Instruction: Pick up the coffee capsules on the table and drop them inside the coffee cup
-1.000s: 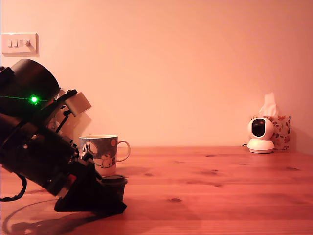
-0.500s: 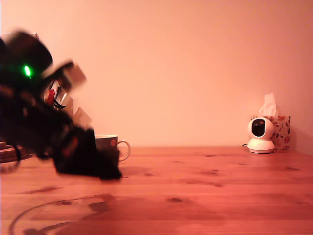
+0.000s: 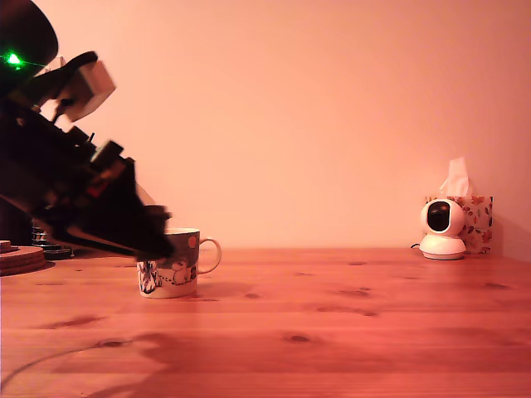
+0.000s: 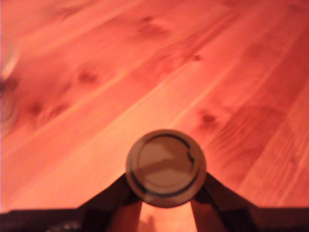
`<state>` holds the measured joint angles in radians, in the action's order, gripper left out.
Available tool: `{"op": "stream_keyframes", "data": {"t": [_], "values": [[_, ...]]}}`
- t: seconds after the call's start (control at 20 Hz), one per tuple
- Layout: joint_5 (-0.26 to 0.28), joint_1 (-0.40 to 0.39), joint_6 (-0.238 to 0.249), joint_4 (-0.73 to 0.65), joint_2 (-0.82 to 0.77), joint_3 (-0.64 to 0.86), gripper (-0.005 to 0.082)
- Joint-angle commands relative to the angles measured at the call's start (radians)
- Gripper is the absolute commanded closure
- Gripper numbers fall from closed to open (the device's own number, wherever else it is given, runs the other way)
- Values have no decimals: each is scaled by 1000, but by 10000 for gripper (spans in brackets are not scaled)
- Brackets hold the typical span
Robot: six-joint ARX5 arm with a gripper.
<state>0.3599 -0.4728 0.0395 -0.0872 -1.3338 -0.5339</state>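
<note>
Exterior view: the dark ARX5 arm is reaching in from the exterior view's left, its gripper hanging above the wooden desk and overlapping the near rim of the coffee cup, which is standing upright toward the desk's far edge with its loop handle pointing to the exterior view's right. A green light is glowing on the arm's upper housing. Far along the desk, near its right edge in this view, a white camera is sitting in front of a floral tissue box. Wrist view: the gripper is clenching a coffee capsule between its two dark fingers, the capsule's round foil-like face turned toward the lens, with bare desk boards lying blurred beyond it.
</note>
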Motion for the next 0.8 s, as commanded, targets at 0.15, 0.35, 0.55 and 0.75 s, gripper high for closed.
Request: {"op": "stream_keyframes", "data": {"t": [0.15,0.35,0.55,0.75], "values": [[-32,36,-18,219,0,-190,592],[-41,68,-61,383,-2,-333,592],[-55,106,-77,491,-2,-420,592],[-67,136,-77,560,-8,-467,592]]}}
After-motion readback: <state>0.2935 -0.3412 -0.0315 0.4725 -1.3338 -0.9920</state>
